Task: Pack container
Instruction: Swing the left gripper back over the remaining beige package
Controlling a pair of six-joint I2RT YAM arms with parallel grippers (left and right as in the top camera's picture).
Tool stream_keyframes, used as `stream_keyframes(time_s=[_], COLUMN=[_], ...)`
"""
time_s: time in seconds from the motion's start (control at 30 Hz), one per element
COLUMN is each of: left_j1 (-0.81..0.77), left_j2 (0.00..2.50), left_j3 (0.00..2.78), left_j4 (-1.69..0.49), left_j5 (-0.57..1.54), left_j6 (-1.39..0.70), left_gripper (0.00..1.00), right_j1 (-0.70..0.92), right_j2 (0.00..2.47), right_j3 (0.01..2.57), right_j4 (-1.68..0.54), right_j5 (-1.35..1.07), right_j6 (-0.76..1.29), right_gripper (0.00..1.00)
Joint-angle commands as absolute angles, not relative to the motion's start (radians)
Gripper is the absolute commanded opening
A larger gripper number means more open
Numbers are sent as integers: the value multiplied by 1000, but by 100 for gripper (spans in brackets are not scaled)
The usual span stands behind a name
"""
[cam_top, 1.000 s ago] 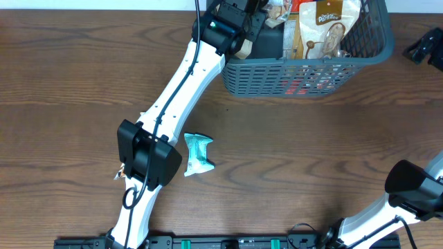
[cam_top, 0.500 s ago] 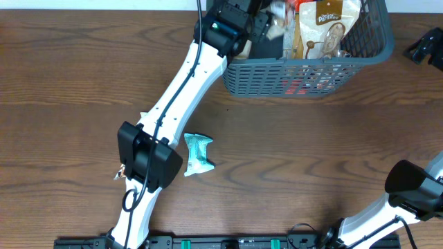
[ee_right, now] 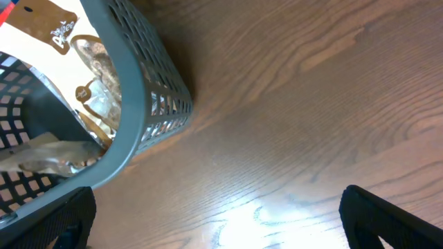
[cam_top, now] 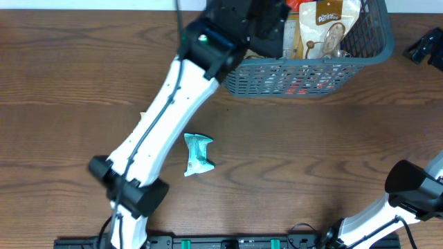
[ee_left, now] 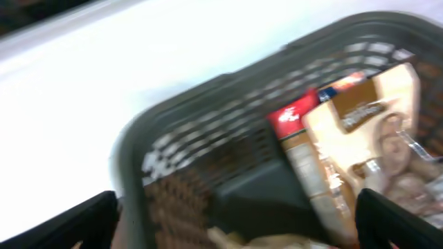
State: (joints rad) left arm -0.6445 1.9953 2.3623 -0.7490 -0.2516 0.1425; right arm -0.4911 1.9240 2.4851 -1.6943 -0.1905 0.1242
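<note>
The container, a dark grey-blue lattice basket, stands at the table's far edge with a brown snack bag upright inside. My left gripper hovers over its left end. In the blurred left wrist view the left gripper is open above the container's corner rim, with nothing between its fingers; the brown bag and a red packet lie beyond. My right gripper is open over bare wood to the right of the container.
A green-and-white packet lies on the wooden table, left of centre and well in front of the container. The left arm's white links slant across the table above it. A pale wall lies behind the container.
The left gripper has opened over the container's left end, and a pale packet lies in the container below it. The left arm's elbow swung down and left. The right arm is still.
</note>
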Motion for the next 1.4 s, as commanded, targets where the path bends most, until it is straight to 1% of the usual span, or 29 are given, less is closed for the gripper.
stream_keyframes(time_s=[0.0,0.17,0.27,0.4,0.43,0.53,0.8,1.0,1.2,1.37], left_j1=[-638,-638,-626,-584,-577,-559,-527,-435,-340,-275], left_j2=[1882,1713,1625,1553,1544,1501,1481,1481,1481,1481], left_j3=[2364,2364,2364,2364,2364,2322,2215,1934,1619,1418], left_j4=[-833,-1061,-1292,-1635,-1691,-1681,-1689,-1680,-1538,-1362], left_j5=[-409,-474,-484,-479,-476,-379,-363,-353,-254,-93], left_j6=[156,155,146,2,-25,-43,-43,-44,-41,21], left_gripper=[99,99,99,99,99,99,99,99,99,99], right_j1=[-485,-485,-485,-485,-485,-485,-485,-486,-486,-486], right_j2=[1925,1925,1925,1925,1925,1925,1925,1925,1925,1925], right_j3=[2483,2483,2483,2483,2483,2483,2483,2483,2483,2483], right_j4=[-1697,-1697,-1698,-1697,-1695,-1693,-1688,-1678,-1671,-1671], right_j5=[-199,-199,-199,-199,-199,-200,-199,-199,-199,-199], right_j6=[107,107,107,107,108,108,107,107,107,107], right_gripper=[99,99,99,99,99,99,99,99,99,99])
